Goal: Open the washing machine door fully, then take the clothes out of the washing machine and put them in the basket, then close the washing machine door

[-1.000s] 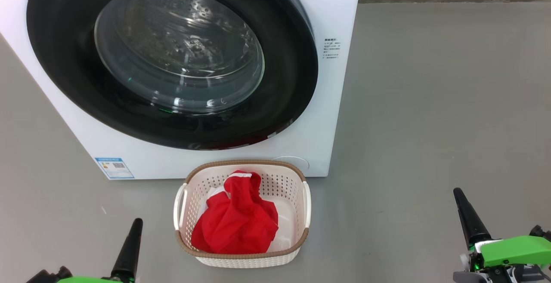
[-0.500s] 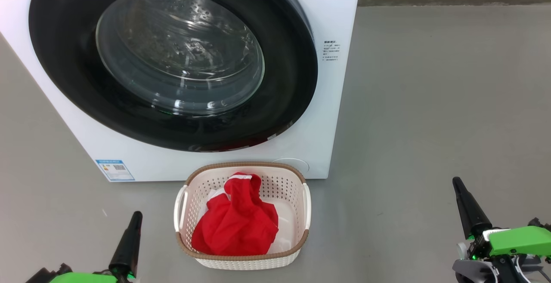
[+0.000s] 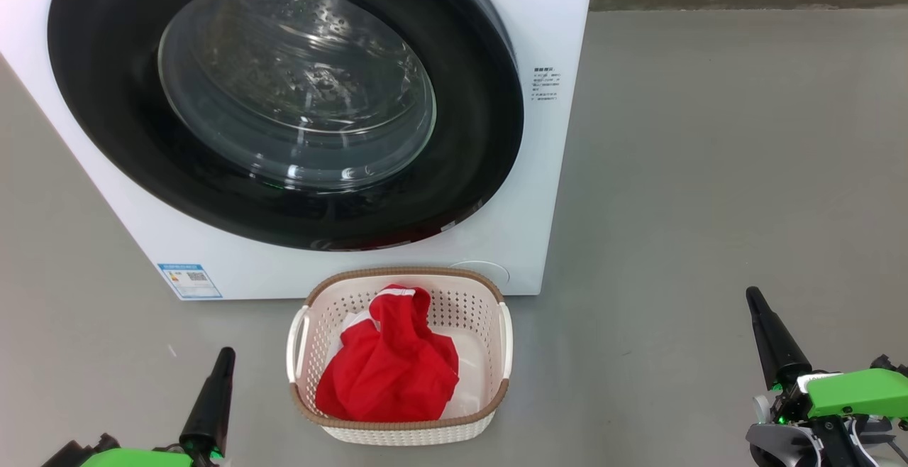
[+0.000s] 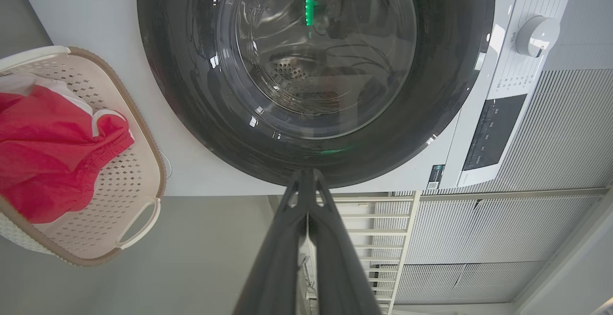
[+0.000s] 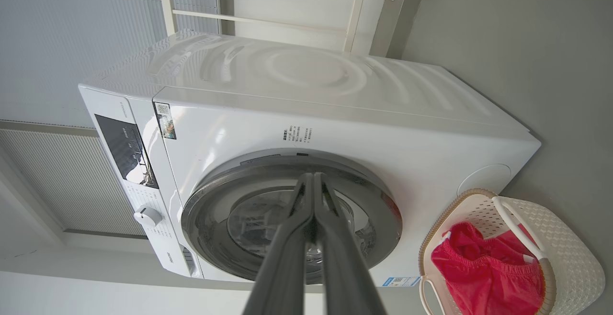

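Down on the grey floor [image 3: 709, 169], right up against the front of the washing machine [image 3: 560, 13], you had the basket [image 3: 397, 430] parked just below the washing machine door [image 3: 464, 169]. The clothes [image 3: 386, 375] were already bunched up inside it: a red heap with a strip of white trim at the top, sitting a bit toward the basket's left side in the head view. That door sat shut, flush against the white front, glossy black rim all the way round, and through the clear glass bowl you could make out the perforated steel drum. A small blue label sticker [image 3: 190, 280] was stuck low on the machine's front, near its left corner. Your left gripper [image 3: 226, 353] was at the lower left of the head view, both dark fingers pressed together into one point with nothing between them, off to the basket's left and not touching it. Your right gripper [image 3: 751, 292] was at the lower right, farther from the basket, also clamped together and empty, with its green housing [image 3: 851, 392] behind it. From the left wrist view those closed fingers pointed at the door's rim, and the white knob [image 4: 537, 36] on the control panel showed off to one side.
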Controlling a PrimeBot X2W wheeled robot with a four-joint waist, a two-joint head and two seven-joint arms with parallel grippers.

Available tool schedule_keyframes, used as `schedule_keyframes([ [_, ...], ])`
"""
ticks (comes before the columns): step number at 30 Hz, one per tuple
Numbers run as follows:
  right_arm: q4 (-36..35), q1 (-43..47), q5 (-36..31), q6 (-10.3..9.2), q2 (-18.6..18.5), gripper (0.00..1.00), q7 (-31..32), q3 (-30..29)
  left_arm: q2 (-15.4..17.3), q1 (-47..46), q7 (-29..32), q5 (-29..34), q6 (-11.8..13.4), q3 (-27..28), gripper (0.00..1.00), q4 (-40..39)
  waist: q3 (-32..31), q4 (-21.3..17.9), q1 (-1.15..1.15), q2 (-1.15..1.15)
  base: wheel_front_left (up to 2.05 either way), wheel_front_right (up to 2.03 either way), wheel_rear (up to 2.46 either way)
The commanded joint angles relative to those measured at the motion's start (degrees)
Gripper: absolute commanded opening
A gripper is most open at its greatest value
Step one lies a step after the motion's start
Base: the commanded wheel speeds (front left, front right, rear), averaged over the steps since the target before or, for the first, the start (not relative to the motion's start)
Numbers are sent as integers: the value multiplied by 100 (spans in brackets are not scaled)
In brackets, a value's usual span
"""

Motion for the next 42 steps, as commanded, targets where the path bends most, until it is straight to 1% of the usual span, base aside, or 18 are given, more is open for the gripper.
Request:
schedule_keyframes([
  [1,-141,-259,25,3,-71,0,43,99,52,-223,28,-48,-40,207,0,-157,0,0,0,0,0,0,0],
  [42,-139,-263,-17,3,-36,0,83,50,43,-224,38,-37,-40,220,0,-156,0,0,0,0,0,0,0],
])
